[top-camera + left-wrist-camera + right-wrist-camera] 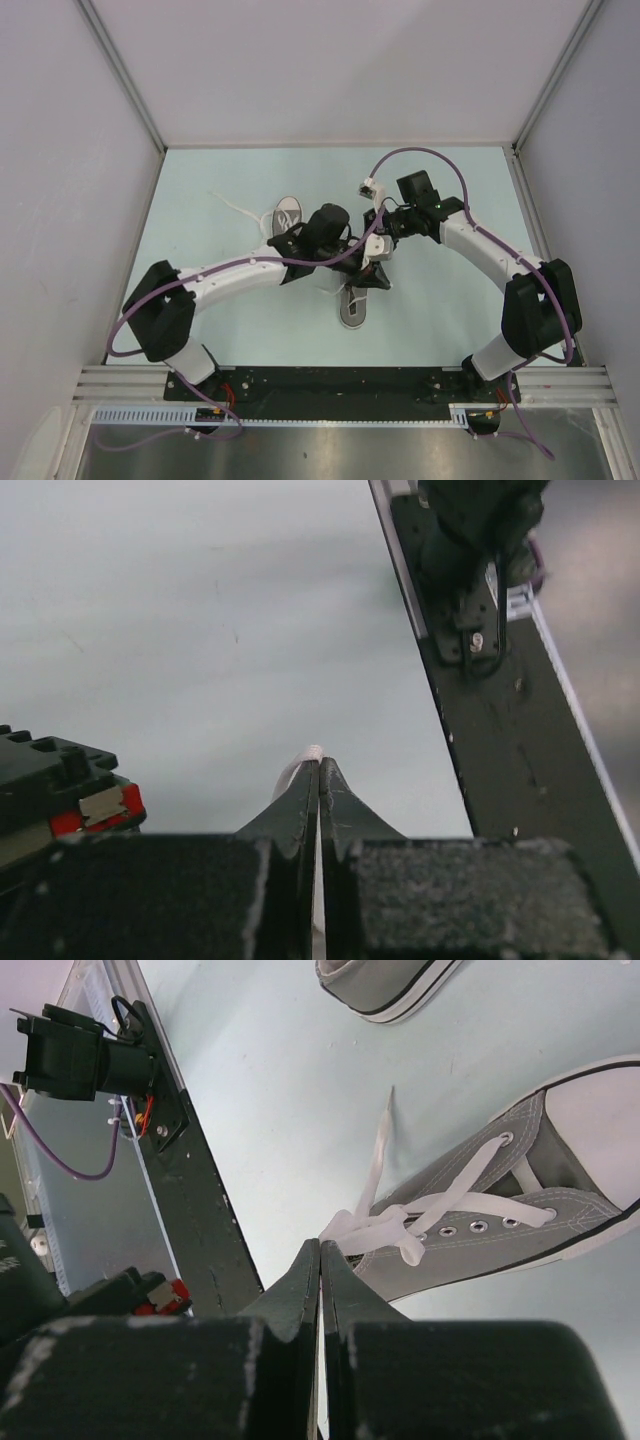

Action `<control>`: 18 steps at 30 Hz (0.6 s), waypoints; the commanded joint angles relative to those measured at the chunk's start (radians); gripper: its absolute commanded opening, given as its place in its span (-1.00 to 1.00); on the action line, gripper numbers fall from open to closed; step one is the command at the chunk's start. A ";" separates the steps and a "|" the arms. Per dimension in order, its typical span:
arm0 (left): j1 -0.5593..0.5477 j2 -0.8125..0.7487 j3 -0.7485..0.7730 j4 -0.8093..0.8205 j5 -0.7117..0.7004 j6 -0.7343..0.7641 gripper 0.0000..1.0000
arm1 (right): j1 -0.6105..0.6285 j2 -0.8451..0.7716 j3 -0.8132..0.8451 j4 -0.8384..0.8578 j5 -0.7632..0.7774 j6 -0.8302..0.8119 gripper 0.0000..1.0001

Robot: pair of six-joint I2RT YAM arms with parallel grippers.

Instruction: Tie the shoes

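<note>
- Left of centre, toward the far side, one grey sneaker (pixel 287 213) lies on the pale table (pixel 430 325).
- At centre, the left gripper (pixel 318 772) has its fingers pressed together on a white lace (pixel 305 762).
- Partly under the arms lies the second sneaker (pixel 500 1240), its laces (pixel 400 1222) loosely crossed.
- Also near centre, the right gripper (pixel 320 1252) is closed, tips just beside those laces; whether it pinches any cannot be told.

Mid-bench is crowded: both arms meet over the near shoe (pixel 354 312), with the left tool (pixel 319 775) and right tool (pixel 320 1255) pinched close together. The far shoe (pixel 286 213) and a loose lace (pixel 232 207) clutter left-centre. Open bench (pixel 470 190) runs along the far wall and the right side, and walls box in three sides.
</note>
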 commanded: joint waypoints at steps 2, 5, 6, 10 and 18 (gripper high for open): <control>-0.006 -0.050 -0.133 0.462 -0.048 -0.288 -0.97 | 0.004 -0.024 -0.002 0.031 -0.021 0.007 -1.00; 0.005 -0.063 -0.193 0.547 -0.128 -0.406 -0.83 | 0.003 -0.018 -0.002 0.029 -0.024 0.007 -1.00; 0.005 -0.067 -0.199 0.551 -0.135 -0.416 -0.79 | 0.003 -0.018 -0.002 0.029 -0.022 0.006 -1.00; 0.034 -0.103 -0.266 0.661 -0.190 -0.535 -0.86 | 0.001 -0.016 -0.002 0.028 -0.024 0.007 -1.00; 0.043 -0.064 -0.210 0.758 -0.121 -0.652 -1.00 | 0.006 -0.008 -0.002 0.029 -0.024 0.012 -1.00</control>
